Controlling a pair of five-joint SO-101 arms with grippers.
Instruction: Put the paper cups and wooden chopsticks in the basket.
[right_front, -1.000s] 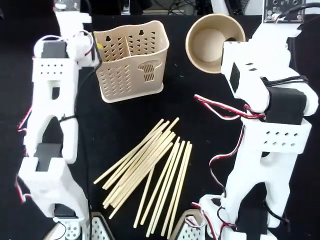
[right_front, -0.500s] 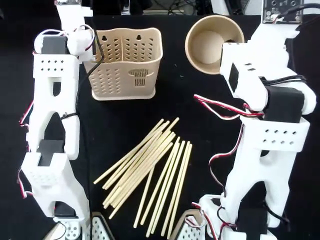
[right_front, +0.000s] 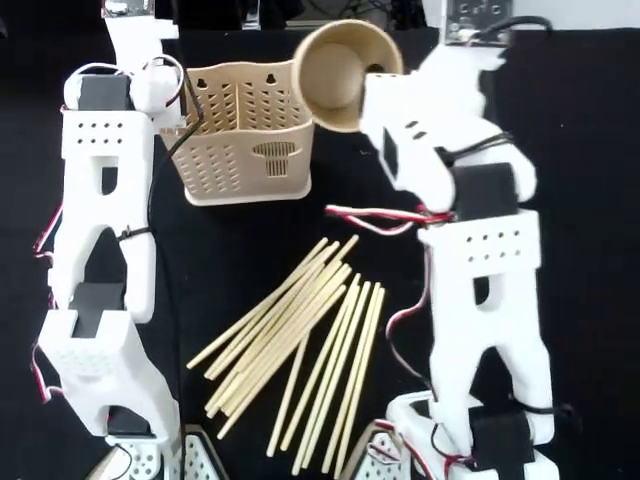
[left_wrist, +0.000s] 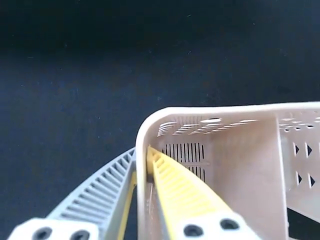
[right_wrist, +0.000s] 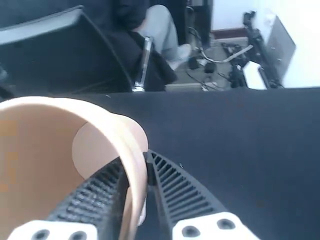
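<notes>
The right tool held the paper cup at the basket rim.
On the bench, the left tool was clenched on the basket's corner wall. The cup, pinched by its rim, hung at the basket's right-hand edge, and the wooden chopsticks lay loose in front of the basket. Placing the cup seemed the step in hand: next, centre it over the opening, then release.

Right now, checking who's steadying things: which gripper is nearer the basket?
Left. The left gripper clamps the wall of the basket, one finger inside, one outside. The right gripper holds the paper cup by its rim, beside the basket's corner.
</notes>
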